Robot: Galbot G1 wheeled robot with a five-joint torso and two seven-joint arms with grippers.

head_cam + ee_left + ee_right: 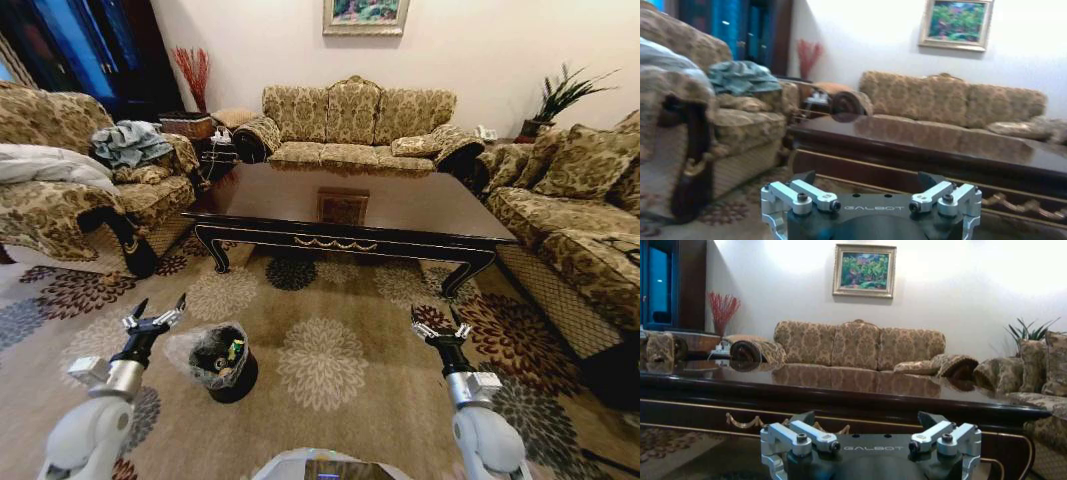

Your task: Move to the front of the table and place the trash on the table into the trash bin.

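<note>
The dark glossy table [400,205] stands ahead on the patterned carpet, with the wall picture reflected in the middle of its top. The small black trash bin [222,362] with a crinkly plastic liner sits on the carpet near my left side. Small bits of trash [234,350], one green and yellow, lie inside it. My left gripper [160,312] hovers open just left of the bin, holding nothing. My right gripper [441,322] hovers open over the carpet, short of the table's front edge. The wrist views show each gripper [867,177] [867,416] open, facing the table [920,140] [840,385].
A patterned sofa [350,125] stands behind the table. An armchair [90,195] with clothes on it is at the left, and another sofa [580,215] is at the right. Open carpet [330,330] lies between me and the table.
</note>
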